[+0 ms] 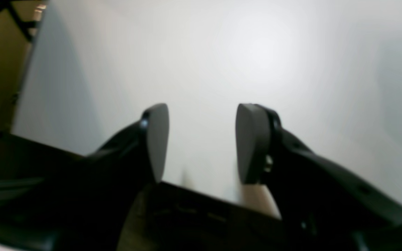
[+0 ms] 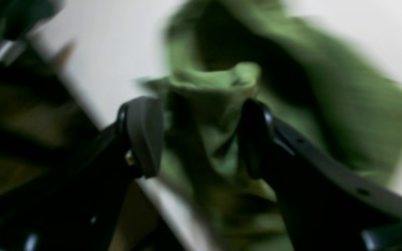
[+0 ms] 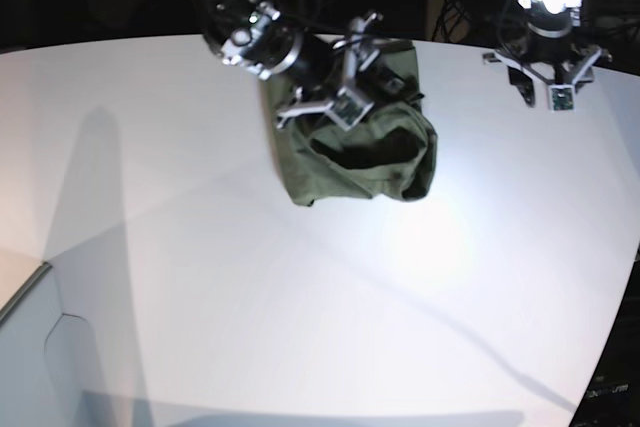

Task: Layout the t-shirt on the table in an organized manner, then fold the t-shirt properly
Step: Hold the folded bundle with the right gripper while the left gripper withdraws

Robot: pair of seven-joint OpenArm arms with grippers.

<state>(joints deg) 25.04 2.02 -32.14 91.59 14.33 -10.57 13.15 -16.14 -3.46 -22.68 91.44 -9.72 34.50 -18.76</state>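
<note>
T-shirt [image 3: 355, 162] bunched, axis unclear; right gripper [image 2: 201, 137] spread around cloth, left gripper [image 1: 202, 143] spread

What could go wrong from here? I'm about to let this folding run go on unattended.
1. The shirt lies bunched at the table's far edge; a pull backward could drag it off.
2. The right tool stands open around a ridge of cloth; closing there may pinch several layers, so the shirt would not spread.
3. The left tool hangs open over bare table, away from the shirt, so one arm alone may twist it.
</note>
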